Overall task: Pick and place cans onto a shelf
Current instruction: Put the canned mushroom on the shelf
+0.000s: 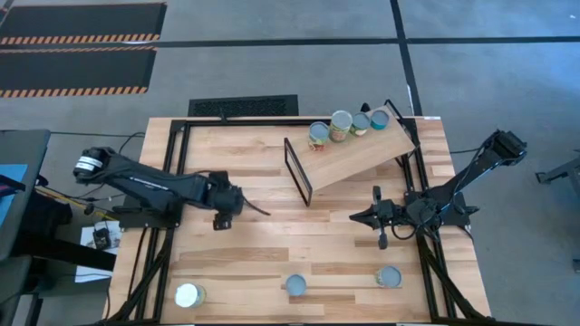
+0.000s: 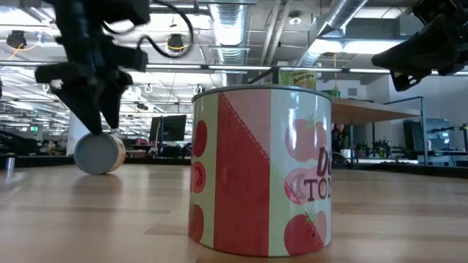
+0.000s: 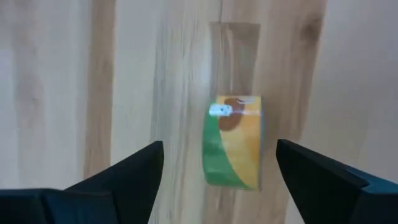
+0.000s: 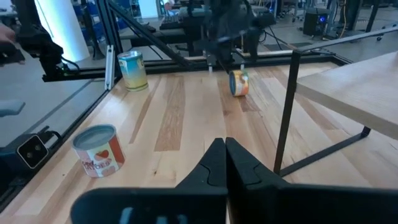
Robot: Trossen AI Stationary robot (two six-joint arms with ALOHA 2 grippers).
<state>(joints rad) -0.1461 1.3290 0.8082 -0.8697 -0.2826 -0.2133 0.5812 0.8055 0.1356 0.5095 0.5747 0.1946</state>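
Observation:
A green-and-yellow can lies on its side on the tabletop under my left gripper; it shows in the left wrist view (image 3: 233, 142), low view (image 2: 99, 153) and right wrist view (image 4: 239, 83). My left gripper (image 1: 239, 201) is open above it, one finger on either side, not touching. My right gripper (image 1: 356, 217) is shut and empty right of centre, near the shelf's black frame (image 1: 297, 170). The slanted light-wood shelf (image 1: 362, 156) carries several cans along its far edge (image 1: 341, 125). Three cans stand near the table's front: white-topped (image 1: 188, 295), middle (image 1: 295, 286), right (image 1: 390, 276).
The red tomato-label can (image 2: 259, 172) stands close in front of the low camera and also shows in the right wrist view (image 4: 96, 150). A yellow-green can (image 4: 132, 70) stands upright near the table's edge. Black frame bars run along the table's sides (image 1: 172, 172).

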